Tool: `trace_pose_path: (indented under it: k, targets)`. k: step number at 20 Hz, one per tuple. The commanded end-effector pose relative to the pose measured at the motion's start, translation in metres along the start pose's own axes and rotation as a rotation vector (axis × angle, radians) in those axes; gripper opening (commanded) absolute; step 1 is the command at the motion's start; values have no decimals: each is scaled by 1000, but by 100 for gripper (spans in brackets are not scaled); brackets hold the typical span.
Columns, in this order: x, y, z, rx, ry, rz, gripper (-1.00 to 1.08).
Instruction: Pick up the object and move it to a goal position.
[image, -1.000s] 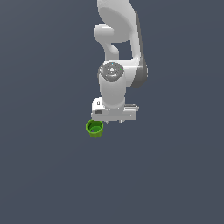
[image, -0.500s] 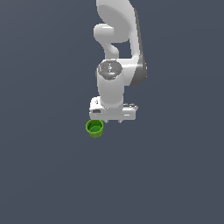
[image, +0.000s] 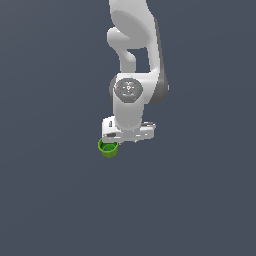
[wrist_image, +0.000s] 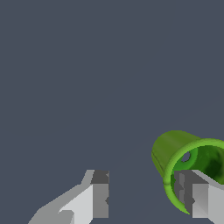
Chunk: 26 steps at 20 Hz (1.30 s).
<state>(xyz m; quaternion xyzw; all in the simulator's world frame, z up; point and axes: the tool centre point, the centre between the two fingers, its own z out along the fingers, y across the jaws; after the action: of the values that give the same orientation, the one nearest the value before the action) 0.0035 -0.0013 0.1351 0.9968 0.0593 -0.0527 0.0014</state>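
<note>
Over green cup (wrist_image: 175, 148); one fingertip (wrist_image: 186, 186)

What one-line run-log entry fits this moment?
gripper: open, low over the surface | green cup: one finger over its rim, ungrasped | phase: pre-grasp

The exterior view is looking down from high above and well back, taking in most of the white arm (image: 134, 75) against the plain grey desk (image: 50, 200). The wrist view is riding on the arm itself, facing down along the fingers (wrist_image: 98, 194) and sitting very near the surface. Both views are sharing the pincer (image: 128, 136) and the green cup (image: 108, 148), which is filling far more of the wrist view (wrist_image: 175, 148).
</note>
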Motion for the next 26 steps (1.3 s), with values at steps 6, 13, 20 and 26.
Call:
trace_pose_path:
  k: [6,13,20,26]
  targets:
    - [8,18,15,-73,-125,-215,28]
    - [14,43,29,-147,-286,-437,28]
    - [16,71,39,-206,-465,-628,28]
    - [16,90,41,-236,-595,-738,28]
